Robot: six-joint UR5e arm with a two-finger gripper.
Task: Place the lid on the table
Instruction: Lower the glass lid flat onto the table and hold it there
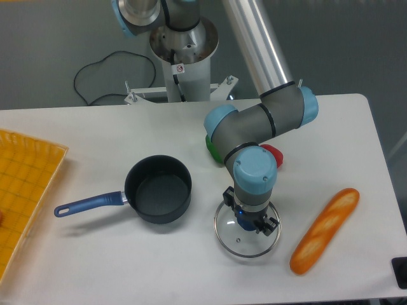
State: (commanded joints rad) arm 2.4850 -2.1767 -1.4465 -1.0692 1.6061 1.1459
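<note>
The lid [247,240] is a round clear glass disc with a thin metal rim and a dark blue knob [244,222]. It lies flat, at or just above the white table [127,260], to the right of the saucepan. My gripper [248,222] points straight down over the lid's centre. Its fingers sit close against both sides of the knob and look shut on it. The wrist hides most of the fingers.
A dark saucepan [158,189] with a blue handle [86,204] stands left of the lid. A bread loaf [324,230] lies to the right. Green [210,147] and red [274,154] objects sit behind the arm. A yellow-orange tray [22,190] lies at the left edge.
</note>
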